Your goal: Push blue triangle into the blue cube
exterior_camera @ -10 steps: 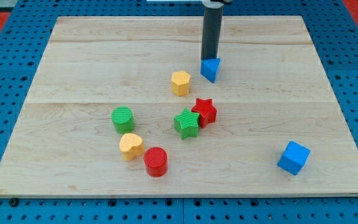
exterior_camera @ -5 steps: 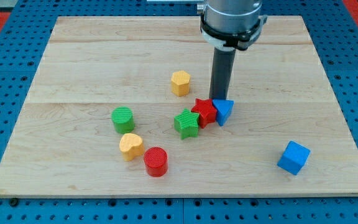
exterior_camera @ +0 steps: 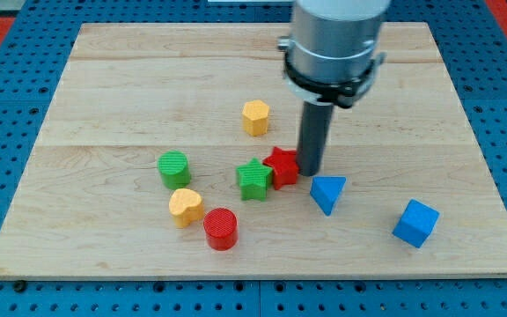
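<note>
The blue triangle (exterior_camera: 327,192) lies right of centre on the desk (exterior_camera: 130,97), the blue cube (exterior_camera: 415,223) at lower right. My tip (exterior_camera: 311,171) seems just clear of the triangle's upper left, beside the red star (exterior_camera: 282,166). A push rightward and slightly down is needed. No pincer is fitted; no containers are present.

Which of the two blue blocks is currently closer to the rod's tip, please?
The blue triangle, just below and right of my tip. The blue cube sits well apart, nearer the view's bottom right.
</note>
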Tool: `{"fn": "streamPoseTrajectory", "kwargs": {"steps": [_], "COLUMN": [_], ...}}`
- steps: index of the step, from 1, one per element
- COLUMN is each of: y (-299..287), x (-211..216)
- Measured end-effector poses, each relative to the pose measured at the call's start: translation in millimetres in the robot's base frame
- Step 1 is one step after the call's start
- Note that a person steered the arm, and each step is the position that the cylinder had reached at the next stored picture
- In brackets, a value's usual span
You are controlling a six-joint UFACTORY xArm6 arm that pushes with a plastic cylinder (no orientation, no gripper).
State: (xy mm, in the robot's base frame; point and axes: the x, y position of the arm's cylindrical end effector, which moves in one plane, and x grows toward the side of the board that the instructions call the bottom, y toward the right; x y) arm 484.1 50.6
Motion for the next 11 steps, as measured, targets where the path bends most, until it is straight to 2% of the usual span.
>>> {"fn": "streamPoseTrajectory", "kwargs": {"steps": [2, 3, 5, 7, 11], "y": [34.6, 32.5, 13.7, -36.8, 80.6], "x": [15.8, 18.8, 56.8, 59.9, 58.8]}}
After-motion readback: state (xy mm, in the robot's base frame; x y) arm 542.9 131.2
